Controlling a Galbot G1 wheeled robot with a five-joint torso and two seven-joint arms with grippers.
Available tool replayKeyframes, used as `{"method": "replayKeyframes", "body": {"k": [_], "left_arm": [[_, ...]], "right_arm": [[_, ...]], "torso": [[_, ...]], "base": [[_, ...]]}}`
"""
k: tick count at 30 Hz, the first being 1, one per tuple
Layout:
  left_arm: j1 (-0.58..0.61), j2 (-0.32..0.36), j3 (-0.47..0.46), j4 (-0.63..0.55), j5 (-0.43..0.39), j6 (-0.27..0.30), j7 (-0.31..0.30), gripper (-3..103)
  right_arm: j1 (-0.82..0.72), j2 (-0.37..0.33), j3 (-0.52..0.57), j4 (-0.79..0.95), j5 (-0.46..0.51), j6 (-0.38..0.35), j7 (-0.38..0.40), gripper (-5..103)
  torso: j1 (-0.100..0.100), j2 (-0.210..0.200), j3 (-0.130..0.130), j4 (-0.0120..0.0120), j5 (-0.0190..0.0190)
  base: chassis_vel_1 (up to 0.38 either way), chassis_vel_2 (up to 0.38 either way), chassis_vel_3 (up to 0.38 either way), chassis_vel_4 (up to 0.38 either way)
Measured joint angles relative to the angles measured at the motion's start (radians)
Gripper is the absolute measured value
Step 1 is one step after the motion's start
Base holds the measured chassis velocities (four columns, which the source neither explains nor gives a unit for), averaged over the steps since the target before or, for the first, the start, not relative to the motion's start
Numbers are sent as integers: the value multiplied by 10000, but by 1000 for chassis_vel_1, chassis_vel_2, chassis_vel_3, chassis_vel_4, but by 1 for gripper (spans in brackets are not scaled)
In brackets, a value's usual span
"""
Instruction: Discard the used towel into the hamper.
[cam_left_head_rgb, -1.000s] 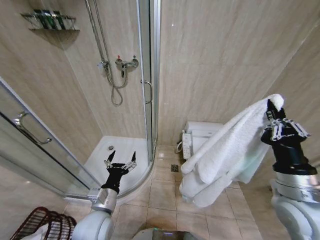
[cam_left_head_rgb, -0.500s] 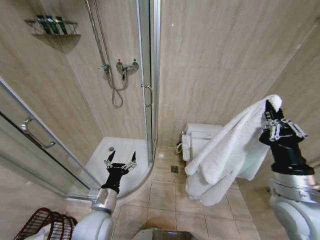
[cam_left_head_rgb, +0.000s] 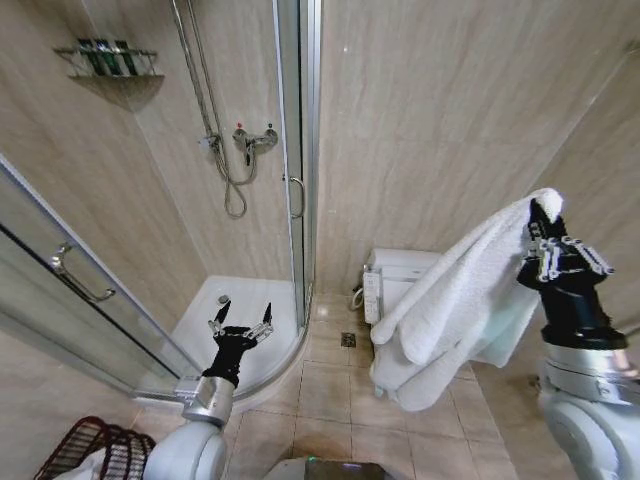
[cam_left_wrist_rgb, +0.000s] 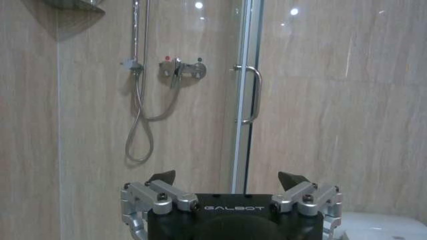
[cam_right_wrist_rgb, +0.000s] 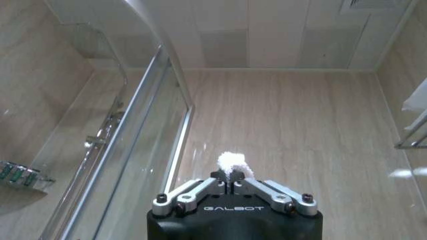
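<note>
Right gripper (cam_left_head_rgb: 545, 238) jaws pinching white towel (cam_left_head_rgb: 450, 300) corner, raised high above toilet (cam_left_head_rgb: 400, 275). Left gripper (cam_left_head_rgb: 240, 325) jaws spread, idle. Hamper (cam_left_head_rgb: 90, 450) far left on floor. Risk: thin pinch slipping, towel dropping short.

Left gripper (cam_left_head_rgb: 240, 325): black body, two silver metal linkages, dark pointed fingertips.
Left gripper, wrist view (cam_left_wrist_rgb: 227, 178): matte black housing with "GALBOT" in pale letters; silver finger brackets fastened with round dark screws; black triangular pads (cam_left_wrist_rgb: 162, 176) at the tips.
Left forearm (cam_left_head_rgb: 212, 400): silver-grey cylindrical collar, then a rounded light-grey shell.
Right gripper (cam_left_head_rgb: 546, 235): black fingers on silver linkages with small bolts.
Right gripper, wrist view (cam_right_wrist_rgb: 232, 182): black block marked "GALBOT", two silver angled arms, each with dark screw heads.
Right forearm (cam_left_head_rgb: 585, 375): tapered black wrist section, silver ring with a seam, broad light-grey shell below.
</note>
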Motion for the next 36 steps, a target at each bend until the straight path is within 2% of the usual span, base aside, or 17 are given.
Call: {"method": "replayKeyframes", "body": {"k": [4,11,36], "left_arm": [[0,0,0,0,0,0,0,100],[0,0,0,0,0,0,1,100],[1,0,0,0,0,0,1,100]], "right_arm": [[-4,1,-4,0,0,0,-1,2],[-30,13,-3,0,10,4,-1,2],[-153,111,77,0,26,105,-28,2]], "torso": [[144,316,170,0,0],[254,556,303,0,0],[206,455,250,-1,0]], "base": [[0,0,0,0],[0,0,0,0],[0,0,0,0]]}}
